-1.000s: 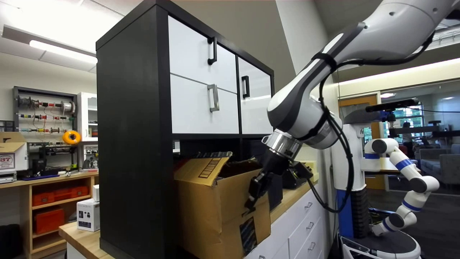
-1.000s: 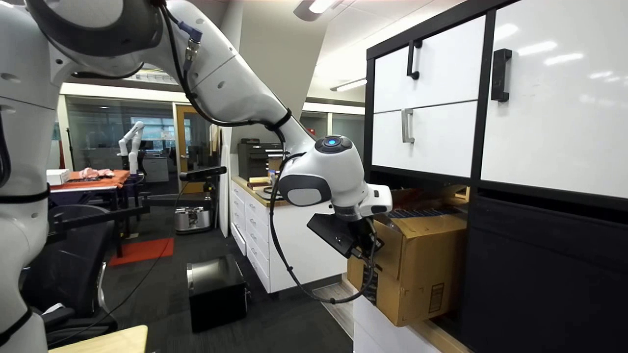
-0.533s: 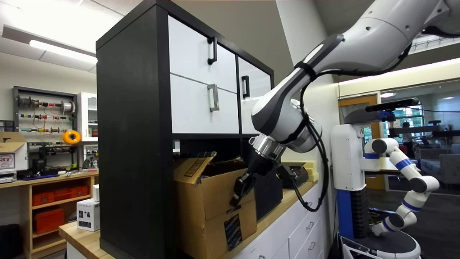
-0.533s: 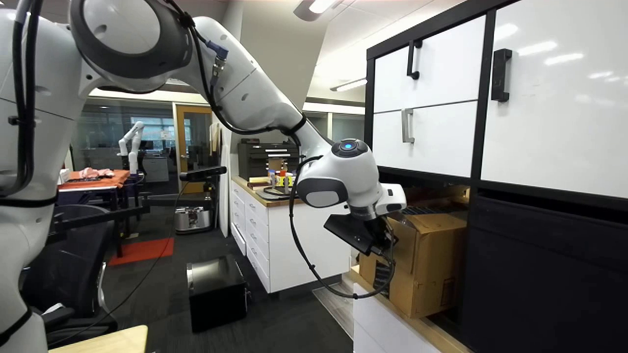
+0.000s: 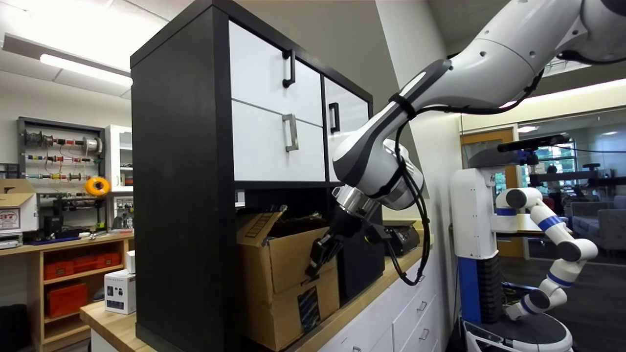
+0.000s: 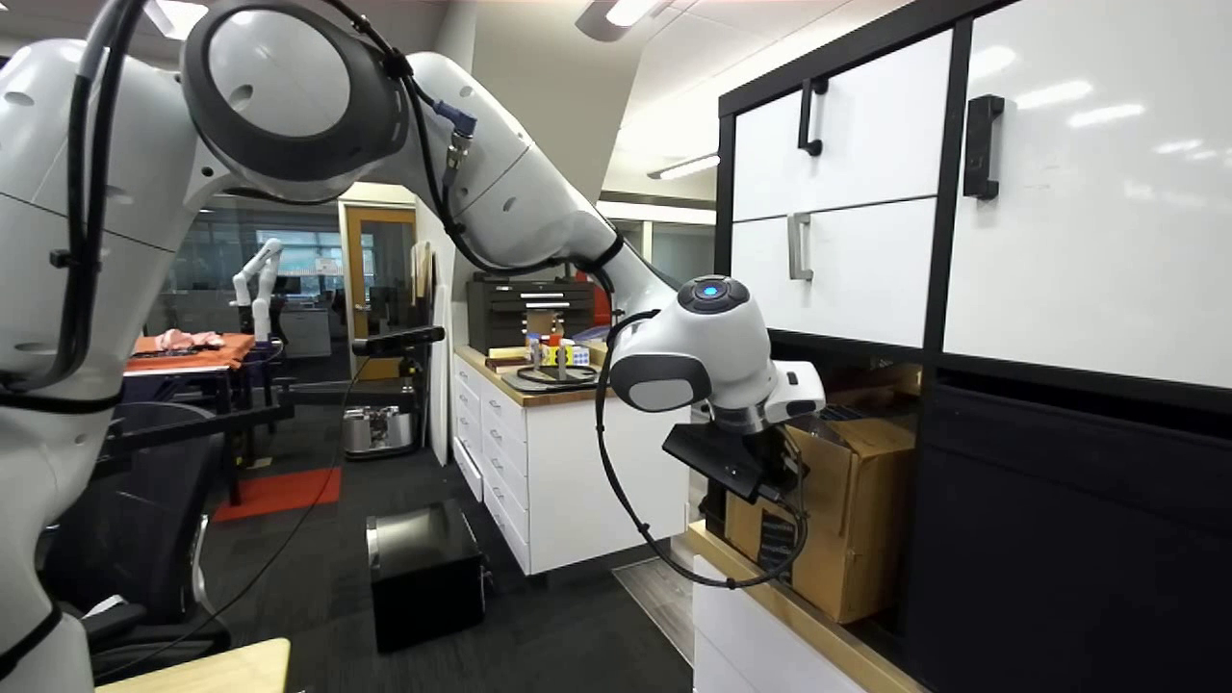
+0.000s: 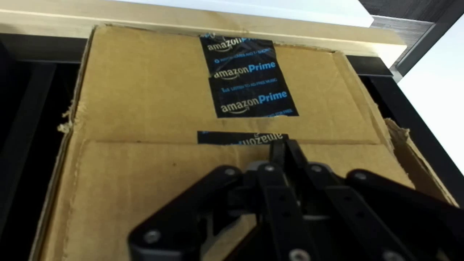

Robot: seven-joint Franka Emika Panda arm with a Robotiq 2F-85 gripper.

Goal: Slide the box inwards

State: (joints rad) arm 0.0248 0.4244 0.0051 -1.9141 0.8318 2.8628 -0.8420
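In an exterior view we see the box (image 5: 279, 305) standing on the counter (image 5: 352, 307), partly inside the low bay of the cabinet (image 5: 176, 146), its front jutting out. A flap (image 5: 257, 230) on top tilts up. The arm (image 5: 371, 156) slopes down from the upper right, and its gripper (image 5: 312, 271) is against the front face of the box, above a strip of dark tape (image 5: 309, 310).

In an exterior view the wrist (image 6: 712, 375) hides much of the gripper from us; we see the box between it and a dark panel (image 6: 1068, 558). A black case (image 6: 428, 577) stands on the floor (image 6: 539, 635), well apart from the box.

In the wrist view we face the front of the box, which fills most of the view. The gripper's fingers (image 7: 277, 154) are together, side by side, their tips by a shorter strip (image 7: 232, 138) at a crease.
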